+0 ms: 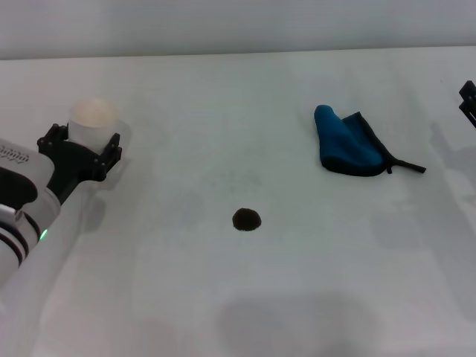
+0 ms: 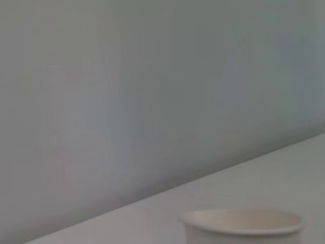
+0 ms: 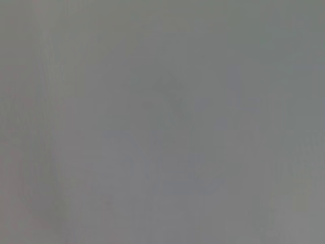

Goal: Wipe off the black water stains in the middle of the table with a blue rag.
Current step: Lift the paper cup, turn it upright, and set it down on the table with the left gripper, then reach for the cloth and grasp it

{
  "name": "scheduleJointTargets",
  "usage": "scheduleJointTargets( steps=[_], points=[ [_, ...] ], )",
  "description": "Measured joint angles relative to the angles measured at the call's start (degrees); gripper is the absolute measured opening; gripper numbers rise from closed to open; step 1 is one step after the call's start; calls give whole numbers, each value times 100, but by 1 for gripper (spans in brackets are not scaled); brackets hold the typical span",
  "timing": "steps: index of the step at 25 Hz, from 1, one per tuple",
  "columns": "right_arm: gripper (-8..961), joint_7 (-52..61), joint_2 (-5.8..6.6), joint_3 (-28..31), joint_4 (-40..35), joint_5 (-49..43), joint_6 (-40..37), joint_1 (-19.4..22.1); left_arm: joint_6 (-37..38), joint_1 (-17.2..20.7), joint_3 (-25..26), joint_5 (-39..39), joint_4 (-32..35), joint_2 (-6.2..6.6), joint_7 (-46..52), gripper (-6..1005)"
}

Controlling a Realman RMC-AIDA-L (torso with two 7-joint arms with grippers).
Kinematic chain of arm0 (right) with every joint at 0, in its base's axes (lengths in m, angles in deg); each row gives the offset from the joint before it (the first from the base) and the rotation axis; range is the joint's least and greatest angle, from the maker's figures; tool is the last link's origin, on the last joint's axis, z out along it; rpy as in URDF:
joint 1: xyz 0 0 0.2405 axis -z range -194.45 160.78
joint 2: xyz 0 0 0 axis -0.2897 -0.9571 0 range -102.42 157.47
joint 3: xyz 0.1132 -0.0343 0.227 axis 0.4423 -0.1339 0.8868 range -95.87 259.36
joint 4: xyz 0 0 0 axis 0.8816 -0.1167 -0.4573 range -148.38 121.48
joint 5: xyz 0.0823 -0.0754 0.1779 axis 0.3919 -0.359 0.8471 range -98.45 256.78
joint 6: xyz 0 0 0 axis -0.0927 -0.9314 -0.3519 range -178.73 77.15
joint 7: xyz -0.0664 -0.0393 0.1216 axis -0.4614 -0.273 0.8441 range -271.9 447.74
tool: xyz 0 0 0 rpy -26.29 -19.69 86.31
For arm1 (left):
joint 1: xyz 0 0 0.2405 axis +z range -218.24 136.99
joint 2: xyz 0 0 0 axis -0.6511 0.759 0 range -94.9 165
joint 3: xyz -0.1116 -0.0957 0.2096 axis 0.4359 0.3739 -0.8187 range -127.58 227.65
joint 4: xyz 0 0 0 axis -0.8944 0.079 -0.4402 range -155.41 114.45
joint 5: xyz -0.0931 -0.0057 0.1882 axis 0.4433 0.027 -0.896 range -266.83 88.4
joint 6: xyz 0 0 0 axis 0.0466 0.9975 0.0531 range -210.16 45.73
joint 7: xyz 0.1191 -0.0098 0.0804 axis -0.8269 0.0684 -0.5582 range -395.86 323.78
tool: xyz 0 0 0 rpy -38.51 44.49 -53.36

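Blue rag [image 1: 348, 143] lies just beside the right hand [image 1: 468, 100].

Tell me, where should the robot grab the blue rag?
Probably the raised, bunched hump of the rag, coming straight down from above. The rag lies low on the table, so a side approach has little to pinch, and the thin black strap looks too slim to grip. The right gripper at the table's right edge is nearer; the left gripper is around the cup.
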Motion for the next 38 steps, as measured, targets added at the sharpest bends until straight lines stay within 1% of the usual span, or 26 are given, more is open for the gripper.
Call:
scheduleJointTargets(
  steps=[3,9,17,24,26,27,29,31,34,38],
  points=[
    [857,0,6,0,0,0,0,11,-17,25,-2,-2,25,0,1,689],
    [857,-1,9,0,0,1,0,20,-17,126,-1,-14,144,0,-28,880],
    [857,0,9,0,0,0,39,65,80,422,0,2,314,10,-33,876],
    [856,27,8,-28,0,-156,207,68,612,812,0,12,537,15,-33,872],
    [856,319,29,-119,-44,-293,293,67,693,947,32,45,737,30,-15,871],
    [856,634,53,-217,-137,-429,305,67,804,1107,124,69,886,40,7,870],
    [856,1262,96,-462,-436,-754,244,70,1020,1307,278,88,1005,33,29,869],
    [857,1670,108,-693,-876,-1046,84,71,1289,1560,426,105,1176,17,57,868],
    [857,2186,108,-986,-1663,-1567,-222,76,1644,1830,448,116,1419,36,169,867],
    [843,3633,110,-1328,-3100,-2858,-1114,52,2019,2069,449,122,1448,44,441,865]
  ],
)
